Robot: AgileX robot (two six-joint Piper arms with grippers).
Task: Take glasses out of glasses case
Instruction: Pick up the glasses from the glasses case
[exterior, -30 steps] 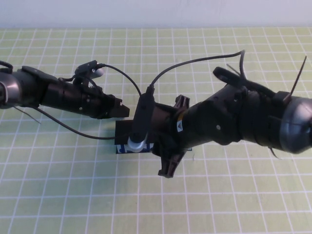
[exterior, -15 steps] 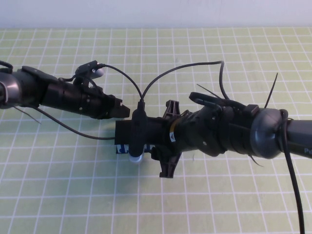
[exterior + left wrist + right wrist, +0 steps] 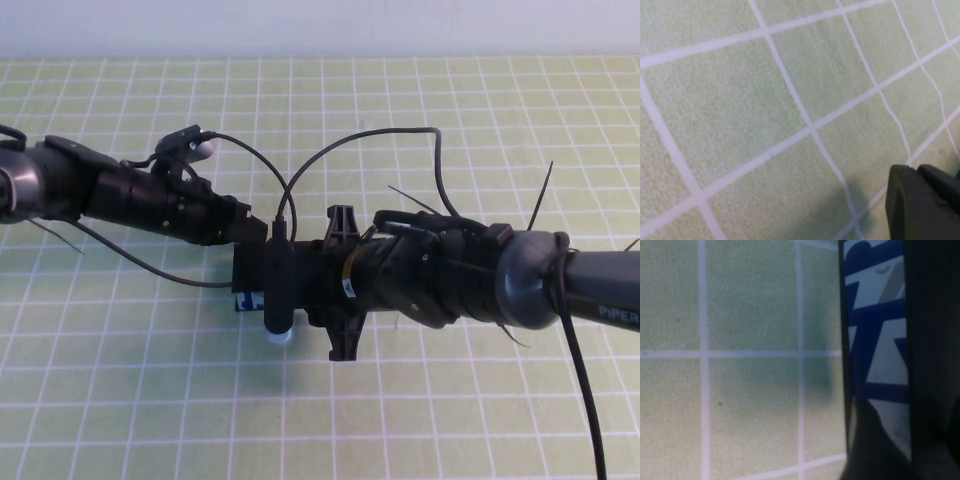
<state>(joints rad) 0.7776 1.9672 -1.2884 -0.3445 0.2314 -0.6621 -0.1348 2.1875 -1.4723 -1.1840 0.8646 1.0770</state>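
Lying on the green grid mat [image 3: 120, 400], the glasses case [image 3: 247, 284] shows only a dark corner and its blue-and-white printed side [image 3: 875, 340]; what is inside is hidden. The right gripper [image 3: 300, 285] sits over the case, its claw apart. The left gripper [image 3: 250, 225] hangs just behind the case; its claw is shut. Bare mat lies around the case.

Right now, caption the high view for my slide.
Right gripper low over the glasses case; left gripper beside it on the green grid mat.
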